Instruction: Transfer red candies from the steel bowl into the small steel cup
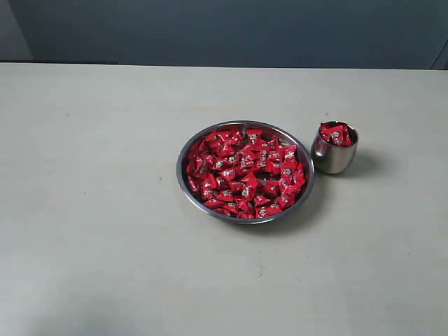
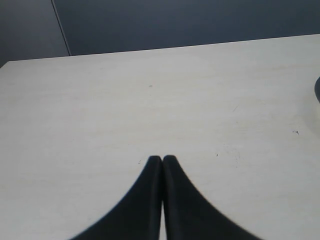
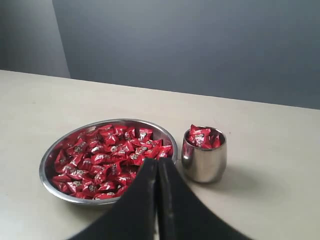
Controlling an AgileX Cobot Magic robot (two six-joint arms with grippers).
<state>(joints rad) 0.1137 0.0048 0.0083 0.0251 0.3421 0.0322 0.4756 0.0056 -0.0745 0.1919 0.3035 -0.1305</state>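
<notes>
I'm looking at what is reading as a bare lab or test room: a plain pale bench (image 1: 98,231) is filling most of the frame, a blank blue-grey wall (image 1: 231,31) is running across the top, and a lighter wall panel (image 1: 10,31) is showing at upper left.

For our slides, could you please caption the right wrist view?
Shut right gripper before steel bowl of red candies; small steel cup holds several.
</notes>
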